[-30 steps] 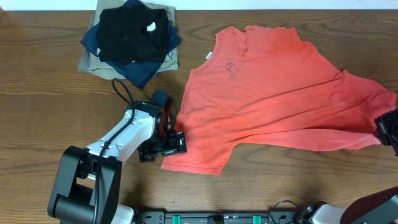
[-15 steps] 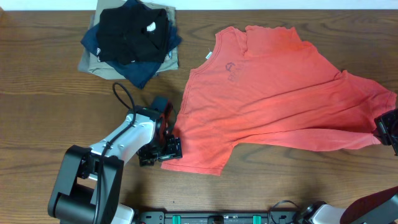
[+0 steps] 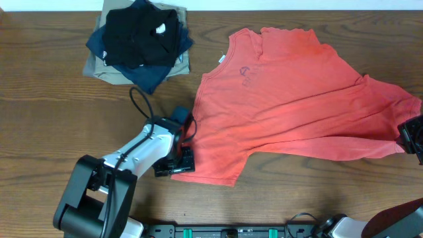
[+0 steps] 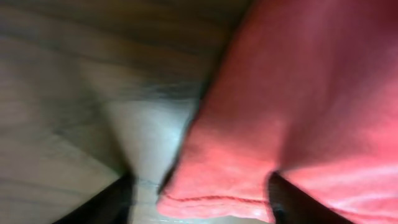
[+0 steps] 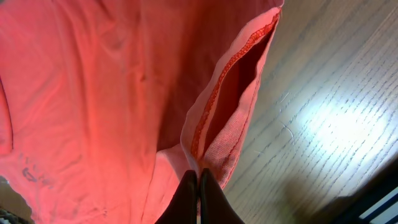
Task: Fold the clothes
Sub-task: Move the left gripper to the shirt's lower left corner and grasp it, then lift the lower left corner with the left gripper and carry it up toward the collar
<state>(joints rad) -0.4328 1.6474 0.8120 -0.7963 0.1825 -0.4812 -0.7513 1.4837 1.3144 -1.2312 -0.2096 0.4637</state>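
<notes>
1. At the lower left corner of the red-orange T-shirt (image 3: 297,99), the left gripper (image 3: 177,162) stands with jaws apart. Its dark fingers (image 4: 115,199) sit on either side of the hem (image 4: 211,202), which is not pinched.
2. At the far right, the right gripper (image 5: 198,186) is clamped tight on a stitched fold of the shirt's edge.
3. The T-shirt lies spread and wrinkled over the right half of the table (image 3: 53,112), with its small dark logo (image 3: 246,71) near the neckline.
4. Well apart, at the upper left, sits a pile of garments (image 3: 139,39) in black, navy and khaki.
</notes>
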